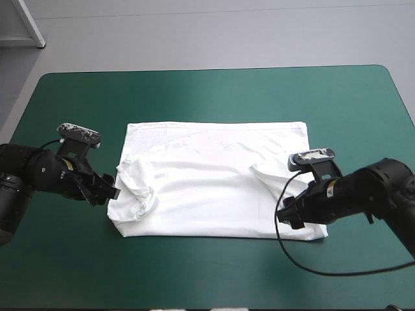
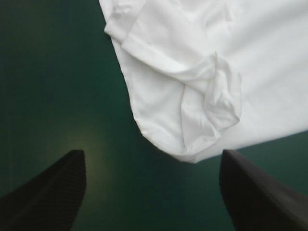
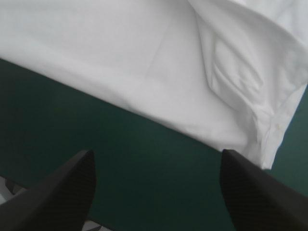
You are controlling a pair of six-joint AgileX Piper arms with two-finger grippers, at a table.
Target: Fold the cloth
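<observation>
Lying flat, T-shirt (image 1: 214,181) sits ahead of parted fingers (image 2: 53,192).

The table (image 1: 214,91) wears a teal-green cover with rounded far corners, bare along its far edge and down both sides. One thing lies directly on it: the white T-shirt (image 1: 207,188), spread flat near the middle as a wide rectangle, both short sleeves turned in over the body. Its near left corner is rumpled. Bare cover shows between it and the table's near edge.
</observation>
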